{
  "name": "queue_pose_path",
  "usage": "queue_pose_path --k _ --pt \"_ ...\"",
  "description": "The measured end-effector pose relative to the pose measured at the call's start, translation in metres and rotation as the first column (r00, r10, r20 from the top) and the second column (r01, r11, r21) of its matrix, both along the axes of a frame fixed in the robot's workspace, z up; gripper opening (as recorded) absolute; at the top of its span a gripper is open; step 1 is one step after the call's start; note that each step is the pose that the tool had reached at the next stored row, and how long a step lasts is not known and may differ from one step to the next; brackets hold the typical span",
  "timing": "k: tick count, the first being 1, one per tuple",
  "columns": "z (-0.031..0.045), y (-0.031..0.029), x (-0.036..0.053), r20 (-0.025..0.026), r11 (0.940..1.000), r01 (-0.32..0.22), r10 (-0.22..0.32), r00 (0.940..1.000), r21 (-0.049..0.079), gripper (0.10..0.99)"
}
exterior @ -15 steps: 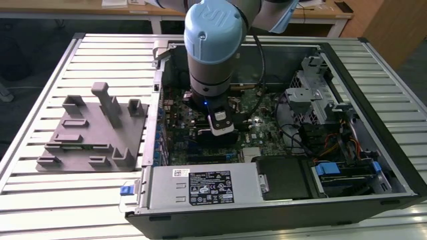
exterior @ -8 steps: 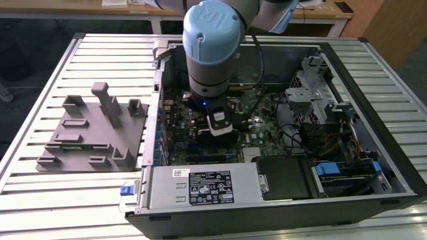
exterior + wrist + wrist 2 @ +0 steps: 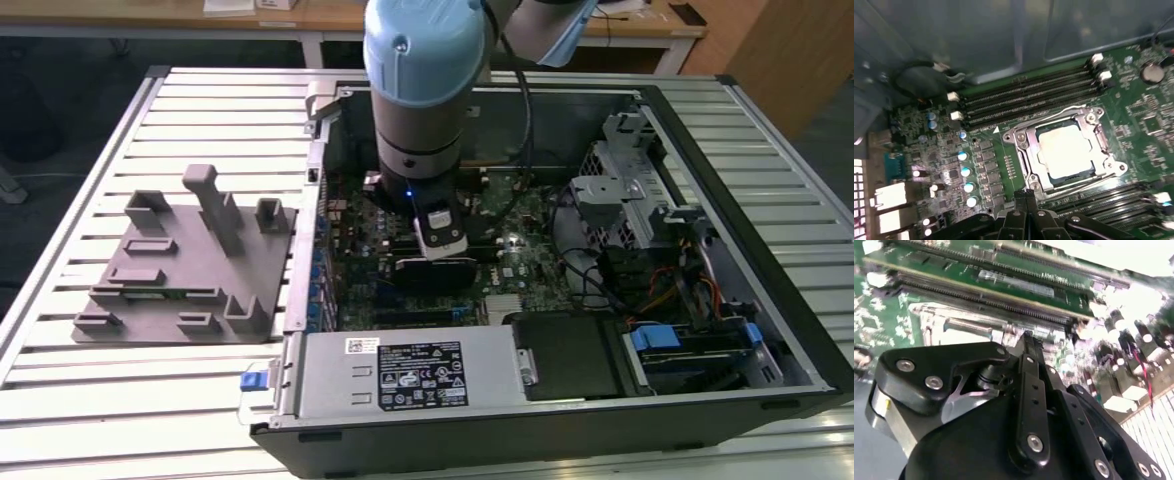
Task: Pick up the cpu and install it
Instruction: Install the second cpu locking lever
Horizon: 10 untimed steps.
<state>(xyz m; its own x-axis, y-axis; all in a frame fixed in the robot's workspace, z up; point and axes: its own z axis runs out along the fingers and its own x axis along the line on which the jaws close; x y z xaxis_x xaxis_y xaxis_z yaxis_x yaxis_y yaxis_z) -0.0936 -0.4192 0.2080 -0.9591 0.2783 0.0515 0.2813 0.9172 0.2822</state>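
A pale slatted metal desk [image 3: 80, 400] fills the exterior view, its ribs running crosswise; behind it stands a long light-wood table [image 3: 267, 20] with white legs and papers on top. At the exterior view's right a wooden panel [image 3: 787, 50] rises; dark floor [image 3: 67, 90] shows between the furniture; the light is even and soft.

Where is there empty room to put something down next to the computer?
Bare slats lie on the slatted table, in front of the grey fixture at the exterior view's left, and behind it. Inside the computer case it is crowded: the arm hangs over the motherboard, with the cpu in its socket.
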Motion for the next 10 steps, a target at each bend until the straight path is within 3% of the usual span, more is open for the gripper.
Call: queue_pose_path --k 5,10 --pt "0.0215 0.0 0.0 -0.0002 1.0 0.0 0.0 1.0 0.0 0.106" --pt "0.0245 0.0 0.004 -0.001 1.0 0.001 -0.001 1.0 -0.01 0.106"
